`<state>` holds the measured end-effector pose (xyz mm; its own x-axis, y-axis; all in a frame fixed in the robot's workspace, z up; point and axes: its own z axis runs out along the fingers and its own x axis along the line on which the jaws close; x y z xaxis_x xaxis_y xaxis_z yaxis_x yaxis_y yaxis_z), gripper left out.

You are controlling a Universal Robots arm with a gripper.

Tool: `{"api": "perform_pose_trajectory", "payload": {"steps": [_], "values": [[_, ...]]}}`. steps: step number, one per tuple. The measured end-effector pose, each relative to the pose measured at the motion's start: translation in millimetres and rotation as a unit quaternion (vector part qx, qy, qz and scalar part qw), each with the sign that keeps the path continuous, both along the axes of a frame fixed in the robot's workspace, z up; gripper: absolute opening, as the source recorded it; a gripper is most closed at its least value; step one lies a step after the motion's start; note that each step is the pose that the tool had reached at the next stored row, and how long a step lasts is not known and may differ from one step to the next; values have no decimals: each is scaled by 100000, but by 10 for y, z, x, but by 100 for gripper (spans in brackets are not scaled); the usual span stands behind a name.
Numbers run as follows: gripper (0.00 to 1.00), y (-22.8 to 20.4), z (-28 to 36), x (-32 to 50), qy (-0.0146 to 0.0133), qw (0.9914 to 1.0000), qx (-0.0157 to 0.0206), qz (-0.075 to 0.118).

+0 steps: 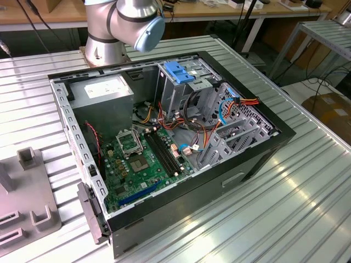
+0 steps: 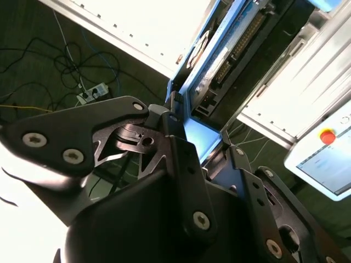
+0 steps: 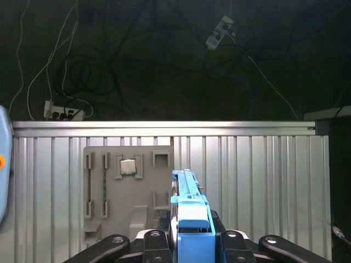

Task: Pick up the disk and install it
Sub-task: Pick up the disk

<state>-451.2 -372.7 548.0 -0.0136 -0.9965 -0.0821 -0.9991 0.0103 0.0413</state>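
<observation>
- The disk [image 3: 189, 211], a flat grey-metal hard drive in a light-blue plastic carrier rail, is sitting edge-on in the black gripper [image 3: 189, 241], whose fingers [image 3: 155, 244] are clamping its two sides.
- Judgement: it is handling as rigid, fairly heavy, smooth-faced and shock-sensitive, and is favouring a mid-body hold clear of the connectors.
- Beyond it, a grey moulded fixture tray [image 3: 109, 219] is lying on the ribbed aluminium table [image 3: 263, 181].
- In the exterior view, the open black computer case [image 1: 241, 178] is lying on that table.

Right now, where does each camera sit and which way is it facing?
Exterior view: set apart and high, looking down into the open computer case on the ribbed table; the arm shows beyond it.
First wrist view: on the wrist, looking past the gripper and the disk it holds to the grey fixture tray.
Second wrist view: on the wrist, close behind the fingers, facing floor cables.
Shared: both wrist views show the disk.
</observation>
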Motion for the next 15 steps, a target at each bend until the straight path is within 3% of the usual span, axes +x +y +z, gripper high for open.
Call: {"api": "perform_pose_trajectory", "payload": {"steps": [2,5,8,11,15], "values": [[37,-23,-29,28,7,100000,-2,2],[37,-61,-125,96,7,100000,-12,0],[37,-68,-171,294,5,100000,-189,2],[37,-75,-187,386,-2,100000,-266,2],[37,-114,-199,426,0,99999,-317,-4]]}}
